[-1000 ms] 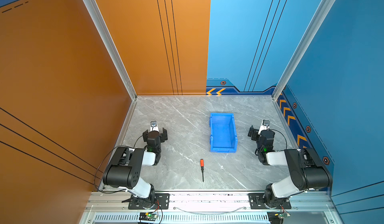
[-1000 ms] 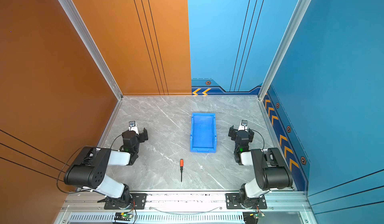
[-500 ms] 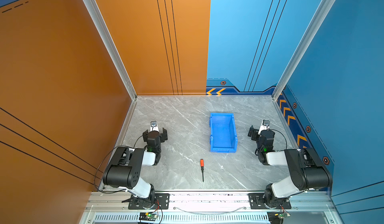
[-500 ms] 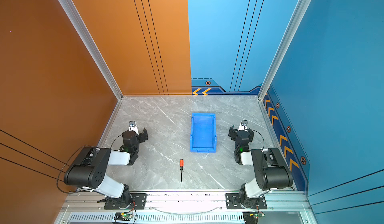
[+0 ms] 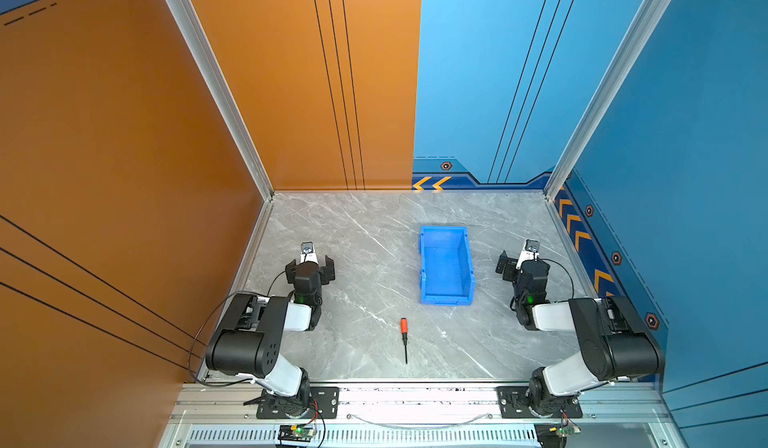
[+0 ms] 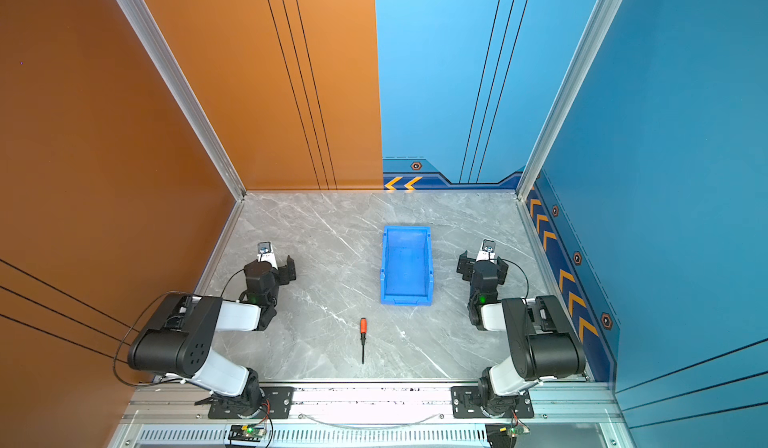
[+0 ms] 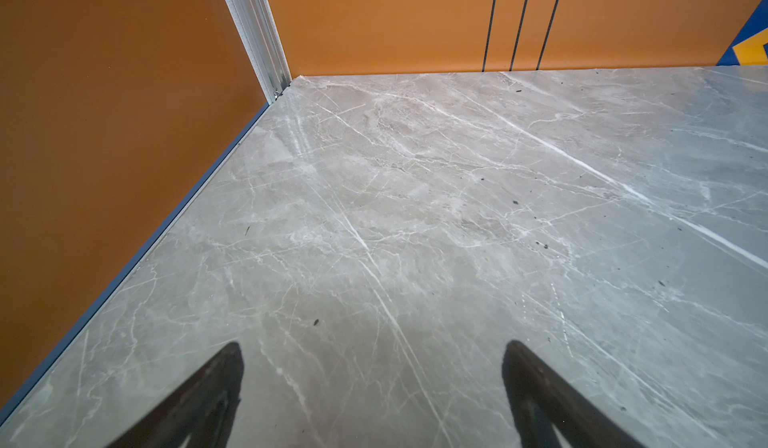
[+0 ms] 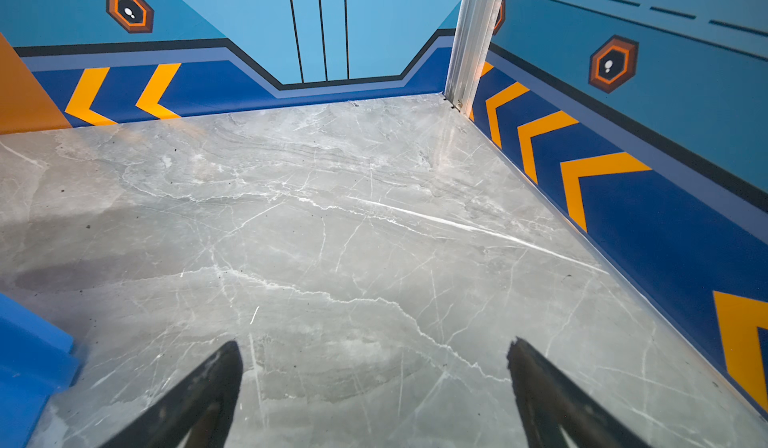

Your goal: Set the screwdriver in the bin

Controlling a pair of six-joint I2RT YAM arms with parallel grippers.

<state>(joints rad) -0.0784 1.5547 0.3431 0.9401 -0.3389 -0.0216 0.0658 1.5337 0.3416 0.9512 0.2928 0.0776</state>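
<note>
In both top views the screwdriver (image 5: pixel 403 330) (image 6: pixel 363 330), orange-red handle away from me and thin black shaft toward the front edge, lies flat on the marble table between the two arms. Just behind it stands the blue bin (image 5: pixel 445 265) (image 6: pixel 405 265), with nothing in it. My left gripper (image 5: pixel 309 265) (image 6: pixel 272 268) rests open at the left, well apart from both. My right gripper (image 5: pixel 521 264) (image 6: pixel 482 266) rests open to the right of the bin. Both wrist views show wide-apart black fingertips (image 7: pixel 232 363) (image 8: pixel 230 363) over bare marble. A corner of the bin (image 8: pixel 29 363) shows in the right wrist view.
Orange walls (image 5: pixel 124 134) close the left and back left, blue walls (image 5: pixel 685 134) the back right and right. An aluminium rail (image 5: pixel 415 396) with both arm bases runs along the front edge. Grey marble (image 5: pixel 365 238) lies bare behind and between the arms.
</note>
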